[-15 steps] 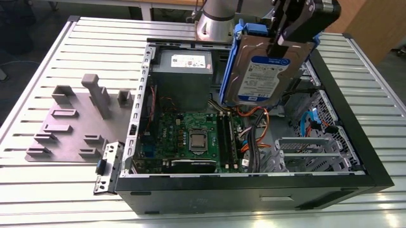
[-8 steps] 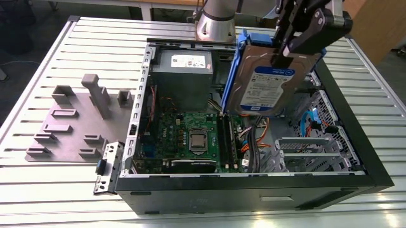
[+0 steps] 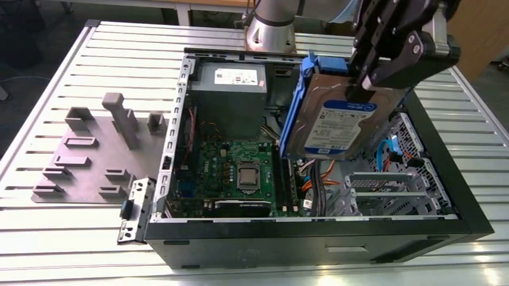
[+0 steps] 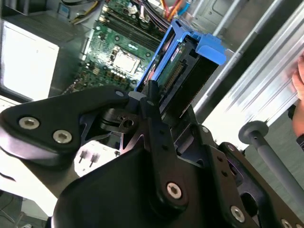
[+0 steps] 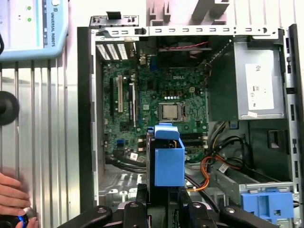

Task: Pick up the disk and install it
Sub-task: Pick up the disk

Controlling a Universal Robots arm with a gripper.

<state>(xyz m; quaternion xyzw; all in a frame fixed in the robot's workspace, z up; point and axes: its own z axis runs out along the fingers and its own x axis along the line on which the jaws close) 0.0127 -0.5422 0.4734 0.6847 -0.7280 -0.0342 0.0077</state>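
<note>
- One gripper (image 3: pixel 364 89), black, fingers closed down to the disk's thickness, clamped on the top edge of the disk (image 3: pixel 332 122).
- Disk is off every surface. It hangs on edge, slightly tilted, with the blue-and-white label facing the exterior camera and the blue carrier running down its side on the exterior view's left.
- Disk hangs over the open computer case (image 3: pixel 318 238), beside the motherboard (image 3: pixel 238 170), with its lower edge near the orange cables (image 3: pixel 328 179). Can't tell if it touches anything inside.
- Second wrist view: gripper (image 4: pixel 164 111) fingers sit either side of the disk (image 4: pixel 187 66), connector edge showing.
- First wrist view: disk (image 5: pixel 168 159) seen end-on, sticking out past the gripper (image 5: pixel 164 209).
- Grey power supply (image 3: pixel 230 89) with a white sticker sits at the case's far end.
- Case lies on its side, open, on a slatted metal table (image 3: pixel 64 250).
- Grey fixture plate (image 3: pixel 87 161) with upright posts lies just beside the case, on the exterior view's left.
- Small blue latch piece (image 5: pixel 263 204) sits inside the case.
- A person's hand (image 5: pixel 12 197) rests on the table.
</note>
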